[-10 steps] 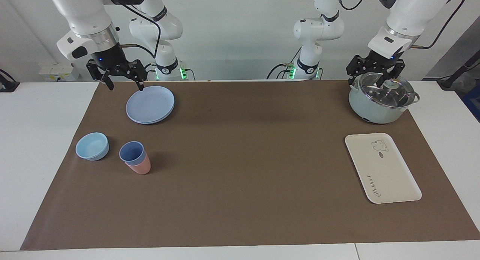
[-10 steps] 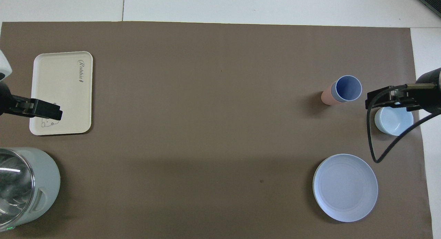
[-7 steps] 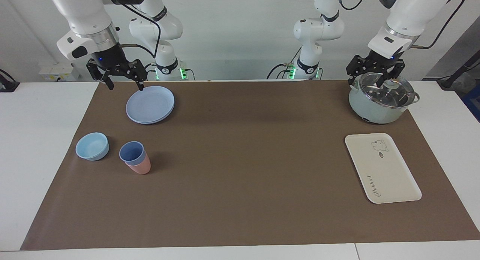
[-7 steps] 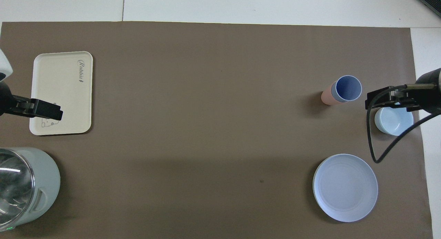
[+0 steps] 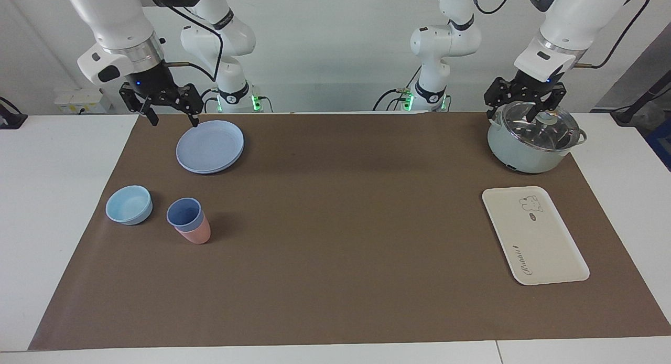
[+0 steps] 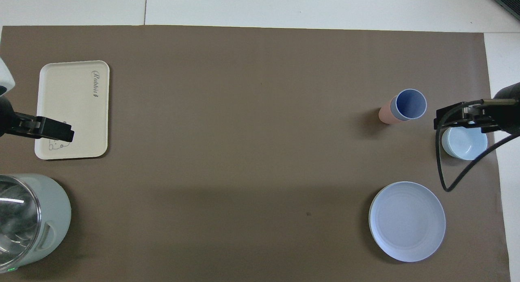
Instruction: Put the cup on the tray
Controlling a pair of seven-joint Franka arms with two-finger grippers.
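Hanging up in the air with its fingers spread apart, the right gripper [image 5: 170, 112] sits over the mat by the bowl and cups, at about 10 o'clock from the plate in the facing view, and it holds nothing. The cup [image 5: 184, 214] is well below it, roughly at 6 o'clock from the gripper in that view, standing upright and nested inside a pink cup [image 5: 196, 233], with a light-blue bowl [image 5: 129, 204] just beside the pair. So the step in hand looks like the reach, and my take is the tricky bit is grabbing only the blue rim so the pink one stays down; come straight down over the mouth, pinch one wall, lift slow. The tray [image 5: 550, 248] is way off at the left arm's end of the table, so a handover or a long carry seems likely. The left gripper [image 5: 524, 103] waits high above the tray's end nearest the lidded pot [image 5: 529, 154], fingers apart too, nothing in them.
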